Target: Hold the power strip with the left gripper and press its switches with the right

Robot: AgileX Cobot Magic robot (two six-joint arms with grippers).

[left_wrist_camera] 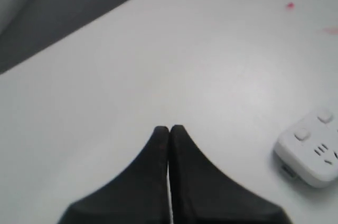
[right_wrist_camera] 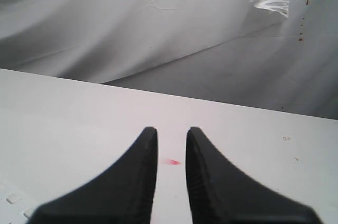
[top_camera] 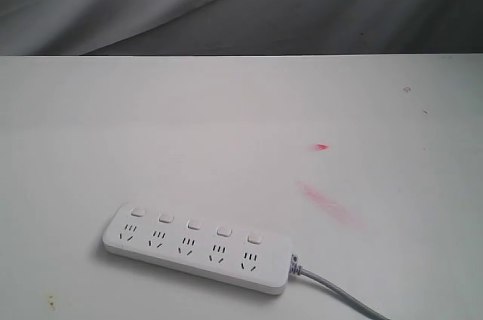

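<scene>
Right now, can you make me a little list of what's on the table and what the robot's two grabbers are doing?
table: white, with a red mark
power strip: white, lying flat, nothing touching it
switches: five in a row, one beside each socket
cord: grey, leaves the strip's right end in the exterior view
left gripper: jaws shut, holding nothing, apart from the strip
right gripper: jaws open, holding nothing
task: not started yet
</scene>
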